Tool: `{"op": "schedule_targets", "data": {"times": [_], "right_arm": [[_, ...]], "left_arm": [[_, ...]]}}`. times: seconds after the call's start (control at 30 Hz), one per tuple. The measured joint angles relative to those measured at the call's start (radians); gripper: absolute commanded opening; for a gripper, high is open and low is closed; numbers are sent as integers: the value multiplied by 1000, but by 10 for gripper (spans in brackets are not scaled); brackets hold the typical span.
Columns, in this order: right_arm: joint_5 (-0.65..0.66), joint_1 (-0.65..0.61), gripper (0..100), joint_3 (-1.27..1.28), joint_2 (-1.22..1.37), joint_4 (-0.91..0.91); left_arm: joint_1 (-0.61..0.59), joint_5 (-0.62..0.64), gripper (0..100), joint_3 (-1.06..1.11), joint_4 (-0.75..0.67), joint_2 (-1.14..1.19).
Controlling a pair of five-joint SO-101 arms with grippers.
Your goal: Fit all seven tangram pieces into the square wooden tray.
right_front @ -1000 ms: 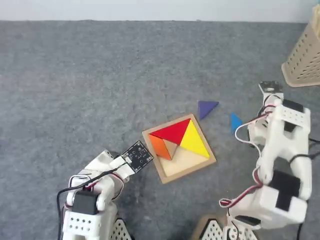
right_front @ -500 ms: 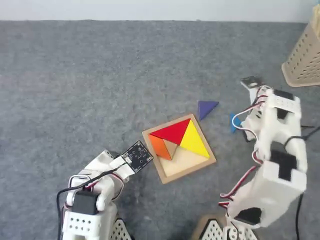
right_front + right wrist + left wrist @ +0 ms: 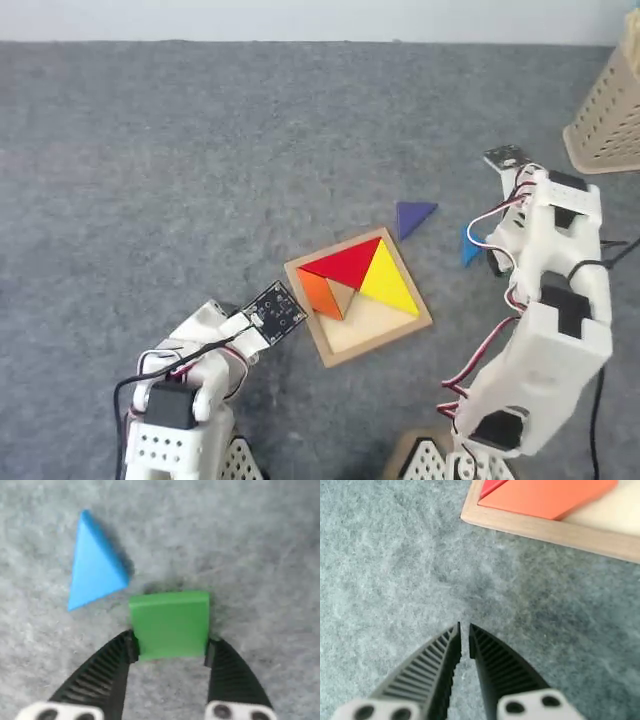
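Pinching green square [image 3: 169, 622]: right gripper [image 3: 170, 647], per wrist cam; from above arm covers it. Blue triangle [image 3: 95, 570] beside. Left gripper [image 3: 465, 630] nearly closed, empty, near tray [image 3: 545, 530].

Pieces [image 3: 350, 265] in tray [image 3: 375, 325]; two triangles [image 3: 413, 215] beside it

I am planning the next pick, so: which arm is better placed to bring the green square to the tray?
Right. The right gripper clasps the green square; the left gripper is shut, empty, beside the tray.
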Motion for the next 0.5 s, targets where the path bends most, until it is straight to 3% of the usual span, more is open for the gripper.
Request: {"op": "schedule_targets", "data": {"times": [0.27,0.5], "right_arm": [[-12,15,65,28,-60,0],[-14,-26,65,278,-397,-5]], "left_arm": [[0,0,27,0,0,0],[0,0,27,0,0,0]]}}
